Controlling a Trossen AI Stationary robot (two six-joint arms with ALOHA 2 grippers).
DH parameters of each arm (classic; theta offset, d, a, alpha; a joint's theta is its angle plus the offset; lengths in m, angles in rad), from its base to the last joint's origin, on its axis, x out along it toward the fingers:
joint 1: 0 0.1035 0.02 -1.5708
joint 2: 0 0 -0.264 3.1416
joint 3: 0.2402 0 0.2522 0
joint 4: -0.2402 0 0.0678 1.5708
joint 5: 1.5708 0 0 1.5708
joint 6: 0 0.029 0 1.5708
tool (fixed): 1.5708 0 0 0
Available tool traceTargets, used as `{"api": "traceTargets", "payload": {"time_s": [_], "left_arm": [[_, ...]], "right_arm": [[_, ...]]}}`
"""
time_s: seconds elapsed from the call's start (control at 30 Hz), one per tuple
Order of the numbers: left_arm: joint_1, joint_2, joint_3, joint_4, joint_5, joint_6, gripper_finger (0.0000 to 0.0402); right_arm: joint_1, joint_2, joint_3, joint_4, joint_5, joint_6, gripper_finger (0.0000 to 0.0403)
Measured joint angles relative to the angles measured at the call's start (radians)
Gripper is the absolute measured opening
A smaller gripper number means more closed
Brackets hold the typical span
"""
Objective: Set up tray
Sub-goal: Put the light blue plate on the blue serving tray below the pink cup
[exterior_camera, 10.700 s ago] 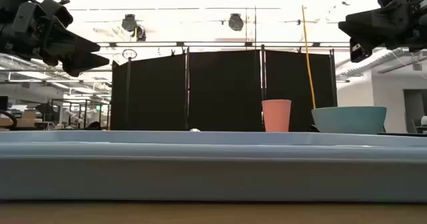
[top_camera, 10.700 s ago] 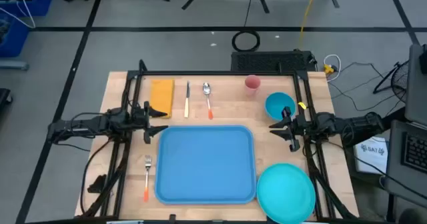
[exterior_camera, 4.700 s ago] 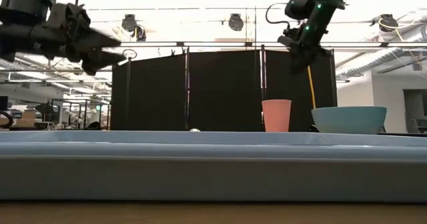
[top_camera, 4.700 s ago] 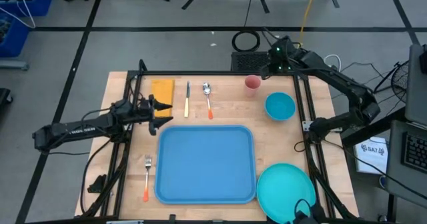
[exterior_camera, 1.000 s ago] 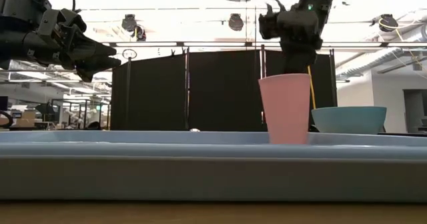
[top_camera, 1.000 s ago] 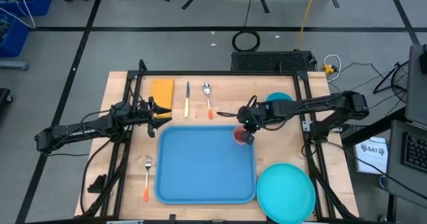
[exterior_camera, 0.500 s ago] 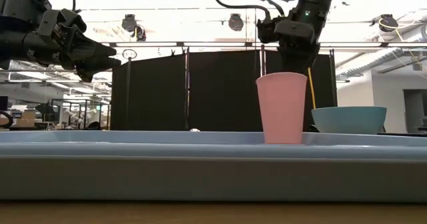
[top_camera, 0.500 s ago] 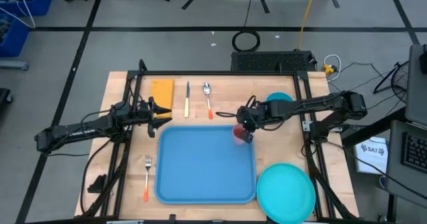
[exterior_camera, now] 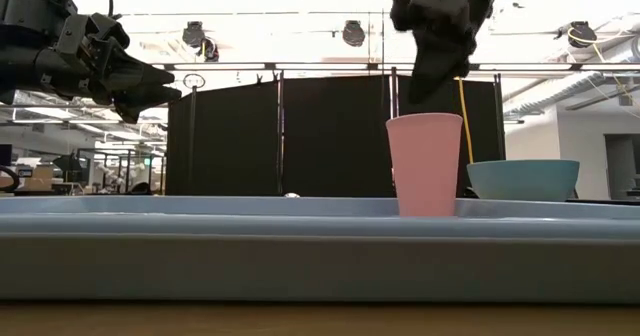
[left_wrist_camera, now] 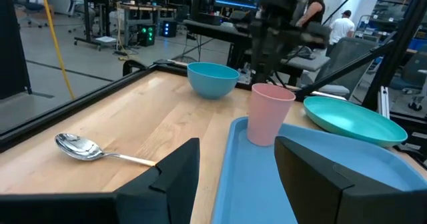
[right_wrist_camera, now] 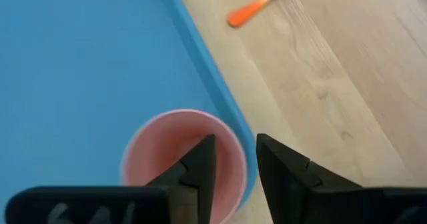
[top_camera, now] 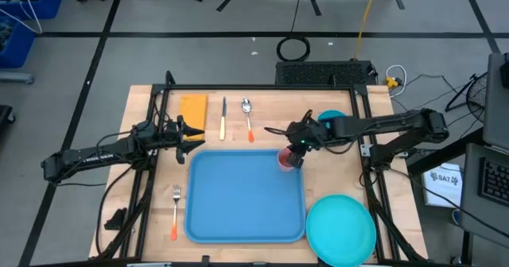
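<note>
Pink cup (top_camera: 285, 159) upright on tray (top_camera: 238, 199) corner; right fingers (right_wrist_camera: 200, 161) parted above, empty; left fingers (left_wrist_camera: 177, 171) parted, empty.

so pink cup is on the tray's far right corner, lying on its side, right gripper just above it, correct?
Not quite: the pink cup stands upright, as the low view shows. The rest holds: it sits on the tray's far right corner, with the right gripper just above it.

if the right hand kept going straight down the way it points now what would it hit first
Most likely the pink cup: the right hand hangs just above it with fingers apart, one over the cup's mouth, one just outside its rim. The cup stands in a corner of the blue tray.
</note>
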Motion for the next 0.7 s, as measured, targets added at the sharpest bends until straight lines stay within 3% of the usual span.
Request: {"api": "traceTargets", "payload": {"time_s": [0.23,0.47,0.7], "left_arm": [[0.000,0.000,0.000,-0.020,-0.001,0.001,0.0200],[0.000,0.000,0.000,-0.020,-0.010,0.008,0.0200],[0.000,0.000,0.000,-0.018,-0.010,0.010,0.0200]], "right_arm": [[0.146,-0.155,0.000,-0.059,-0.125,0.154,0.0101],[0.403,-0.236,-0.010,-0.132,-0.095,0.436,0.0091],[0.580,-0.263,-0.186,-0.146,-0.058,0.754,0.0095]]}}
